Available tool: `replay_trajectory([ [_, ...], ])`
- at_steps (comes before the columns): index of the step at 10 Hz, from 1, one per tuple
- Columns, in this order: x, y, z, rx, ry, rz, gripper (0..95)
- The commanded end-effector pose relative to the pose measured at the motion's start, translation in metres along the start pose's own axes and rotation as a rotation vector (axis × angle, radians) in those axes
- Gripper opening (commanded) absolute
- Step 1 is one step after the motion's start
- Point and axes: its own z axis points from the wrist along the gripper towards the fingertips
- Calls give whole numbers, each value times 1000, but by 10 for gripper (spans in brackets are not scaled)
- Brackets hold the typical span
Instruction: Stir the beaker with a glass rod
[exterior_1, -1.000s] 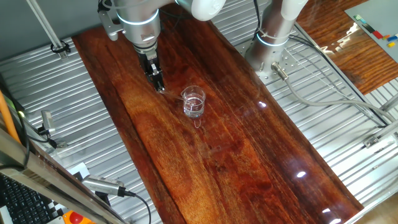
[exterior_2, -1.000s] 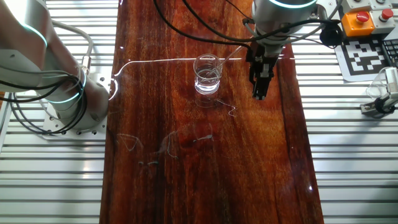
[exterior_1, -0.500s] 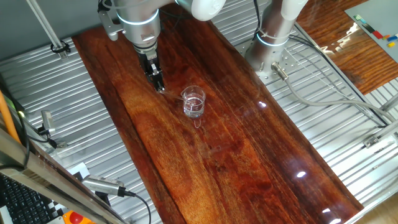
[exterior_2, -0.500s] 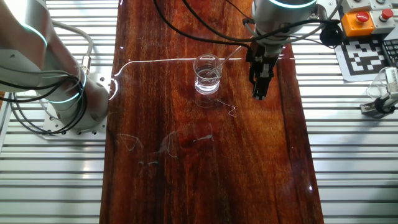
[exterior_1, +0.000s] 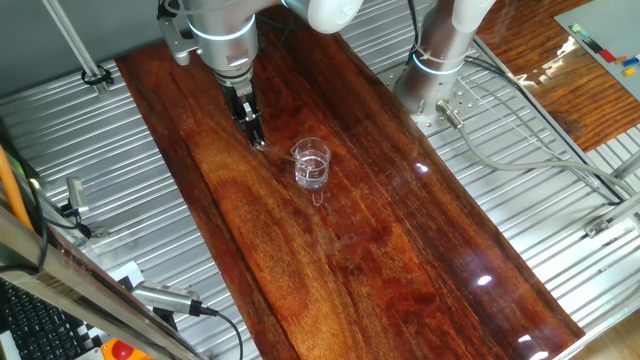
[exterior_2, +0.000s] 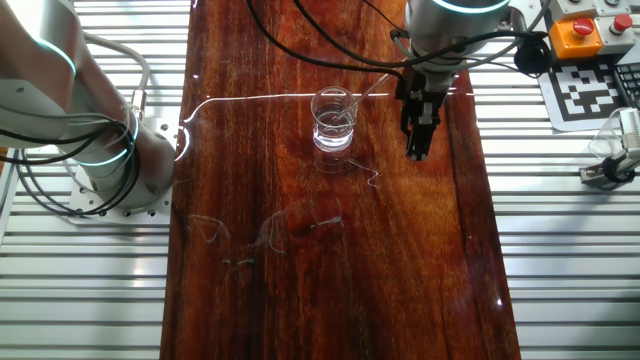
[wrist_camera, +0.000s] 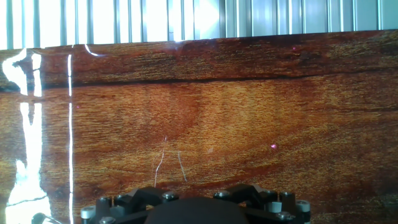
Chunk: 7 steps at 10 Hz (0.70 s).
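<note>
Your small clear glass beaker (exterior_1: 311, 164) with faint printed marks stands upright near the middle of the glossy dark red-brown wooden tabletop (exterior_1: 400, 260). In the other fixed view the beaker (exterior_2: 333, 118) sits just left of the arm's black two-finger gripper (exterior_2: 417, 150), near it but apart from it.

You can make out the very thin transparent glass rod (exterior_2: 372, 86) in both fixed views, as a faint pale line slanting up from the beaker's rim toward the gripper body. Its lower end seems to rest inside the beaker; where its upper end stops, you cannot tell. In the first fixed view the rod is faint but can be picked out.

Your gripper (exterior_1: 255, 139) points down at the tabletop beside the beaker, with its tips well above the wood. Nothing is visible between the fingers, and neither fixed view settles whether they meet or stand apart, so you cannot tell the state of the jaws for certain.

The hand view shows you only wood grain with a few thin pale lines, bright window reflections, metal slats beyond the table edge and the dark edge of the gripper's mount at the bottom; the beaker lies outside it
</note>
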Motion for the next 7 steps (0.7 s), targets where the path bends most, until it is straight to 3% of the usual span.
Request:
replay_trajectory([
  [1,0,0,0,-24,-9,-181,0],
  [7,0,0,0,-19,-7,-170,0],
])
